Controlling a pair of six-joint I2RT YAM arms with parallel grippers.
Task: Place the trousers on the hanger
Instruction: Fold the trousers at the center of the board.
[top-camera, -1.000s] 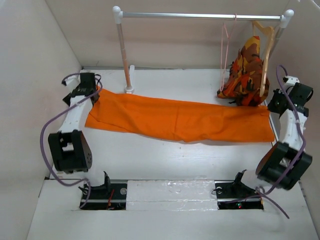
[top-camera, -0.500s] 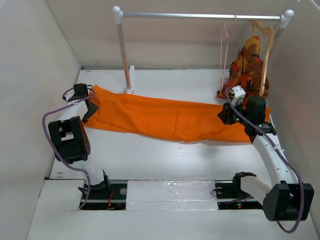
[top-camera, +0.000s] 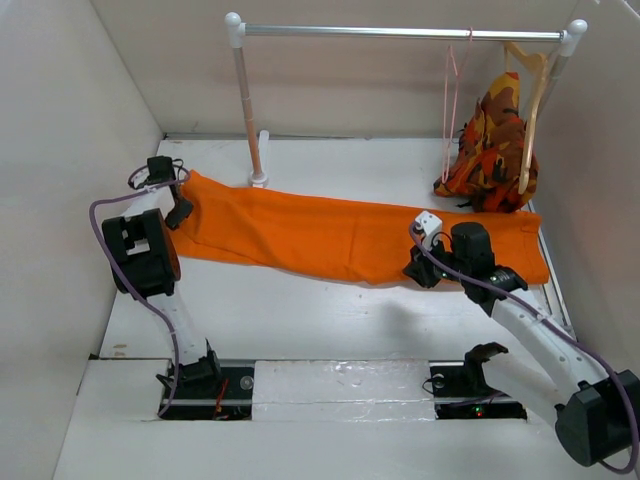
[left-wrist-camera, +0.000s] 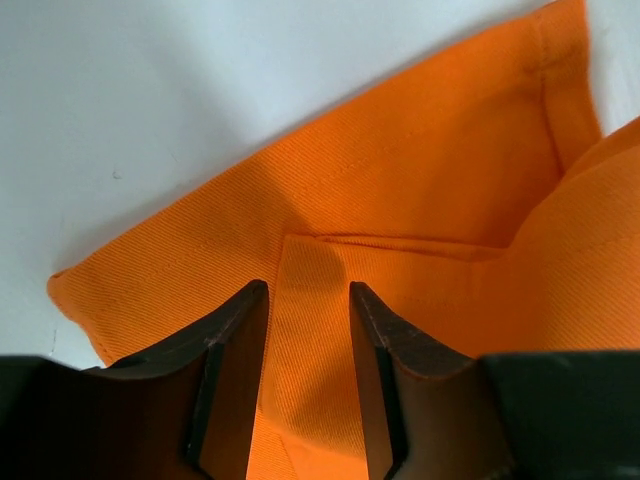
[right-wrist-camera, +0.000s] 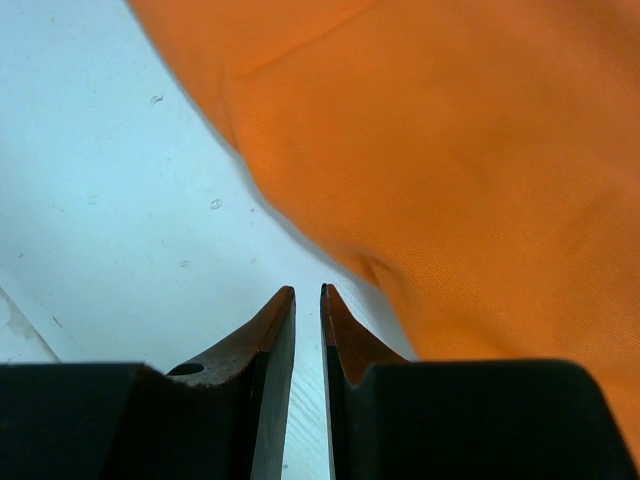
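Observation:
The orange trousers lie flat across the table from left to right. My left gripper is at their far left end. In the left wrist view my left gripper is part open at a raised fold of the trousers. My right gripper hovers above the trousers' front edge, right of the middle. In the right wrist view my right gripper is shut and empty over bare table, just beside the trousers' edge. The pink wire hanger hangs on the rail at the back.
A metal rail spans the back on two posts. At its right end a wooden hanger carries an orange-red-black patterned garment. Side walls stand close to both ends of the table.
My right arm has swung from the right wall in to the trousers' front edge. My left arm has folded back while its gripper stays at the trousers' left end.

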